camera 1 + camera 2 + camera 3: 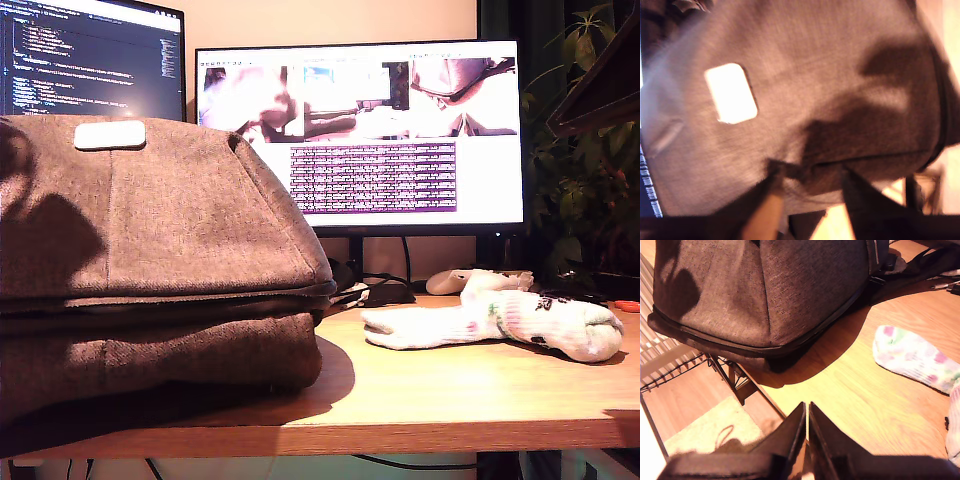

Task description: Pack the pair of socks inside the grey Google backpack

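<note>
While the exterior view showed only part of my second arm, it gave the layout: the grey Google backpack (pixel 150 270) lay flat on the wooden surface (pixel 440 385), filling the exterior view's left, white patch (pixel 110 135) on top. The pair of socks (pixel 500 322) lay on the surface toward the exterior view's right, apart from the pack. Two monitors (pixel 360 135) stood behind, a plant (pixel 585 140) at the far right.

First wrist view: blurred. My first gripper (pixel 812 200) hung just above the backpack fabric (pixel 815 75), near the white patch (pixel 731 93). Jaws stood spread, nothing between them. Socks not visible here.

Second wrist view: my second gripper (pixel 807 420) was over the surface's edge (pixel 840 390), jaws pressed together, empty. It caught the pack's zip seam (pixel 765 347) and dark straps (pixel 920 270), which the exterior view hid, plus floor (pixel 690 405) and a wire rack (pixel 670 365) beyond the edge. One sock (pixel 915 357) showed with pink and green marks, well clear of the jaws.
</note>
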Controlling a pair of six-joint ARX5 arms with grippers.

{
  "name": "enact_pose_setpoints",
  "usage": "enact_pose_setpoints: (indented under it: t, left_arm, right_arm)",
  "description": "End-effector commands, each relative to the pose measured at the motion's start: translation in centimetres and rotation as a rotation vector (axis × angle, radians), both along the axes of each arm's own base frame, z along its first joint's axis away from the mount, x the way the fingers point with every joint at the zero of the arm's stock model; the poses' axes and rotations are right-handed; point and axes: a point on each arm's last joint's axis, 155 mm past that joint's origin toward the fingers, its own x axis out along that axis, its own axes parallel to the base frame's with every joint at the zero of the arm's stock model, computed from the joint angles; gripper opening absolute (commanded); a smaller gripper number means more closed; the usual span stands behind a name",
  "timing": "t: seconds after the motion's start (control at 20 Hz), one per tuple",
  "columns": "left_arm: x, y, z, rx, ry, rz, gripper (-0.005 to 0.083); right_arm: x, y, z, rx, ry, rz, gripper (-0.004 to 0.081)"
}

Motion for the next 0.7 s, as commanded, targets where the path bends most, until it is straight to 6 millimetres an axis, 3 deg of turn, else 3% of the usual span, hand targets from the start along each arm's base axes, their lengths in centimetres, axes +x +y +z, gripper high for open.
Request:
enact_pose_setpoints:
  t: [0.0,0.1,0.2,0.4,0.55,0.65]
  left_arm:
    - [-0.2,0.0,-1.0,0.023,0.034,-0.01,0.0614]
    - [-0.1,0.1,-1.2,0.04,0.035,-0.019,0.0694]
    - [0.4,-0.2,-1.2,0.057,0.024,-0.049,0.0718]
    - [1.7,-0.5,-2.1,0.093,0.032,-0.08,0.0711]
    - [3.1,0.6,-3.2,0.151,0.053,-0.031,0.0704]
    - [3.8,1.2,-3.4,0.179,0.046,-0.001,0.0613]
  right_arm:
    - [-0.1,0.1,0.5,0.006,-0.011,0.008,-0.0012]
    - [-0.1,0.1,0.5,0.006,-0.011,0.008,-0.0012]
    - [-0.2,0.1,0.7,0.005,-0.01,0.008,-0.0012]
    - [-0.2,0.1,0.8,0.006,-0.009,0.008,-0.0012]
    - [-0.2,0.1,0.7,0.005,-0.007,0.008,-0.0012]
    - [-0.3,0.0,0.9,0.008,-0.014,0.008,-0.0012]
